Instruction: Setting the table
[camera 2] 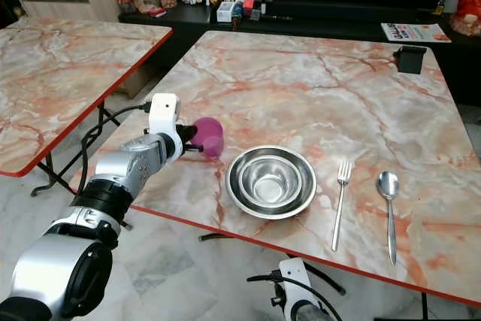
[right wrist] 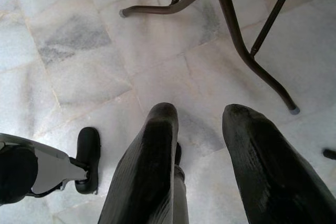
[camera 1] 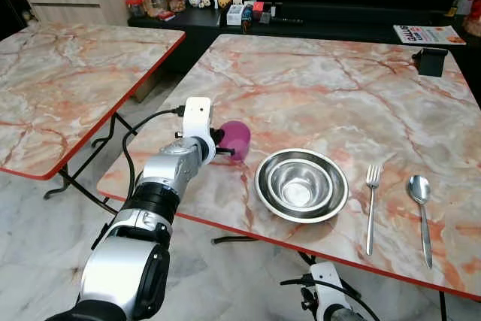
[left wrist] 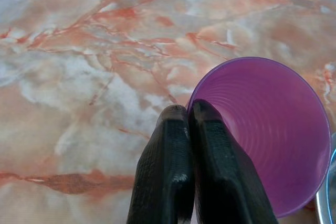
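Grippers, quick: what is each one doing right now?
Left gripper: shut on the rim of the purple cup, over the table.
Right gripper: open, holding nothing, hanging below the table.

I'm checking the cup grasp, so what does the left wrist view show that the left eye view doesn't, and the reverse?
Left wrist view: the left gripper shut on the rim of the purple plastic cup, one finger inside, plus its ribbed interior.

Left eye view: nested steel bowls, a metal fork and a metal spoon.

Both: the cup on the marble-patterned table.
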`<state>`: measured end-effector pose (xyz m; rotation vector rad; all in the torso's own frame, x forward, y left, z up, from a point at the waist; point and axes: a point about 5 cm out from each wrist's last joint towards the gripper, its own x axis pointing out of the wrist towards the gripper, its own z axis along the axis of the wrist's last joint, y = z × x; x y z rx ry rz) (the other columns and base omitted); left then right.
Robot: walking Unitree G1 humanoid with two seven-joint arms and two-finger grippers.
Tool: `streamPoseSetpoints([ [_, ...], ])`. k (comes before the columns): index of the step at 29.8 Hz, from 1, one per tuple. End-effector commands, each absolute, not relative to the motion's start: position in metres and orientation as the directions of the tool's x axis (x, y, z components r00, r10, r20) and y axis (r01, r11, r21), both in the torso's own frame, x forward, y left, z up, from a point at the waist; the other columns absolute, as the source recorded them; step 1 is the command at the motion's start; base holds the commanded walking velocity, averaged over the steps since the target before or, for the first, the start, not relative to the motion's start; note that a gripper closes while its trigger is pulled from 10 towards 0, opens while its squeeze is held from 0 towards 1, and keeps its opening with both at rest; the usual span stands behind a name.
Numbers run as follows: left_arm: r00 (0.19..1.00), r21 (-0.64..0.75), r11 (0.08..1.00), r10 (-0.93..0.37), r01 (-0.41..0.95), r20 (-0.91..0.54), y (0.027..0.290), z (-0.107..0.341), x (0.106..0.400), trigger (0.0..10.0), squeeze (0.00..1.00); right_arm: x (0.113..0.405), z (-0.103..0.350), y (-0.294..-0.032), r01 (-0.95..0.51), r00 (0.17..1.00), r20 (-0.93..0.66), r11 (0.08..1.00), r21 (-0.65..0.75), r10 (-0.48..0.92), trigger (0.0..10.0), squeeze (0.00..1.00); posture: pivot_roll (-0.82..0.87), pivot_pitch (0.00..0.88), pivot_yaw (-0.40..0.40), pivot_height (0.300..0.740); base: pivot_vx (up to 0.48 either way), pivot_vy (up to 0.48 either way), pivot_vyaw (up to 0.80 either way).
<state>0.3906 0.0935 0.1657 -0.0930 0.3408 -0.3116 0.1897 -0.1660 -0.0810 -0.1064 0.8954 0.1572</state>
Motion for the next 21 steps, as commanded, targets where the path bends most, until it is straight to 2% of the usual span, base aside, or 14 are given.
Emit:
streamPoseSetpoints([
  [1, 0.887, -0.128, 0.951, -0.310, 0.283, -0.341, 0.094, 0.162, 0.388, 10.0, 0.00, 0.190, -0.081, -0.163, -0.172, 0.620, -0.779, 0.985, -0.017, 0.094, 10.0, 0.00, -0.23, 0.000, 0.060, 0.740, 0.000, 0.000, 0.00],
  [21, 0.865, -0.140, 0.954, -0.300, 0.266, -0.402, 0.101, 0.155, 0.376, 10.0, 0.00, 0.187, -0.082, -0.159, -0.175, 0.615, -0.782, 0.985, -0.008, 0.103, 10.0, 0.00, -0.21, 0.000, 0.068, 0.740, 0.000, 0.000, 0.00],
])
